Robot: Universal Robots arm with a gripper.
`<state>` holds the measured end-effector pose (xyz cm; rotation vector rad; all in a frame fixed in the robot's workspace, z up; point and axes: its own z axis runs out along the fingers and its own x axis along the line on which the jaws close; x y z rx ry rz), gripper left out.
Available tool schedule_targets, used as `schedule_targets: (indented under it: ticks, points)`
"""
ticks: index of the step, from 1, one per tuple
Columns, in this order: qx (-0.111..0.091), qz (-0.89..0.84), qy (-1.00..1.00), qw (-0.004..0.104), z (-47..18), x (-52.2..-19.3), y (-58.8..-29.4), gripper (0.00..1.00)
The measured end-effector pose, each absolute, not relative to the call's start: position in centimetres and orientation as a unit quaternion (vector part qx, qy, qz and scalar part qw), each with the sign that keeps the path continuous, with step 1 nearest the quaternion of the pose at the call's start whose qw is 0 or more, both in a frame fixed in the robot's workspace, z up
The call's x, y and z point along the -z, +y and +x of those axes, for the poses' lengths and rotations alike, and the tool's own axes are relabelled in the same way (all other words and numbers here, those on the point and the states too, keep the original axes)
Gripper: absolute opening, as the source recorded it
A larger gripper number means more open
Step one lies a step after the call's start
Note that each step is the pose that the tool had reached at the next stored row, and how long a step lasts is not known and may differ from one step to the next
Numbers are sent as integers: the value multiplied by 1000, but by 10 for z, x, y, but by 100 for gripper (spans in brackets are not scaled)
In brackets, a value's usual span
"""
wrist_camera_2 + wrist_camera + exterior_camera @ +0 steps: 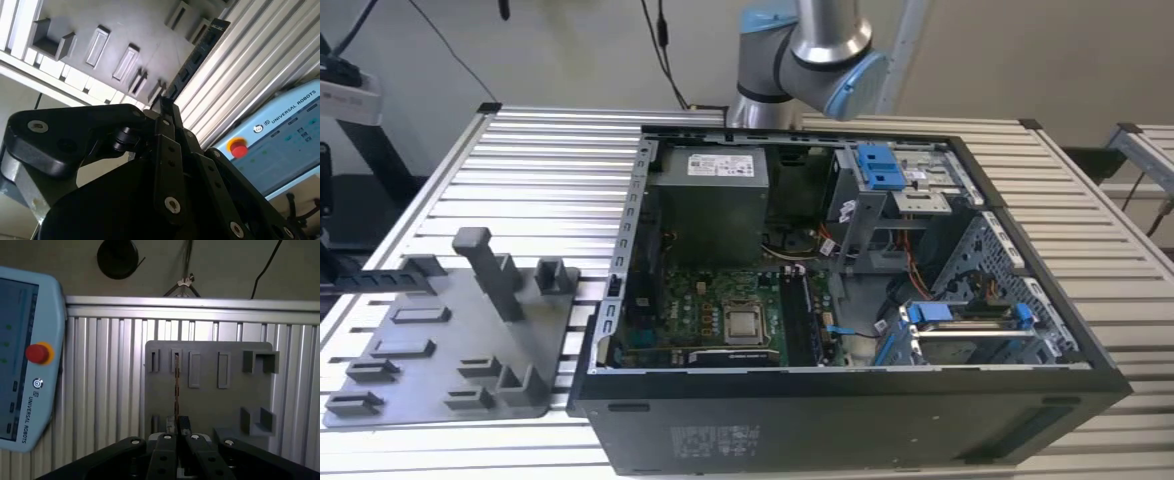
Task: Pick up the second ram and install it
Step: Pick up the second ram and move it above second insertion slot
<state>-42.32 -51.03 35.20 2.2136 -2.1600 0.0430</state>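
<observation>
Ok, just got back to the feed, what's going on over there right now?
The arm's gripper is closed on the second ram, a thin dark stick seen edge-on in the first wrist view. It is over the grey fixture tray, which sits beside the open computer case. The stick lines up with one of the tray's slots, but I can't tell whether it is clear of the tray. It is not in the motherboard yet.

Uneven, harsh light is falling on the counter (520, 170), which is glaring white beside the grey fixture plate (440, 330). The computer case (854, 410) is holding deep shade. In the second wrist view the end effector (167, 106) and second ram (201, 48) are showing as dark shapes.
</observation>
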Motion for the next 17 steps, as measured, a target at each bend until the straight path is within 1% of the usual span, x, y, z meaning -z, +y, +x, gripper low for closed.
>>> schedule_targets:
  ticks: [17]
  points:
    - [-14, 715, -698, 24, -423, -376, -510, 13]
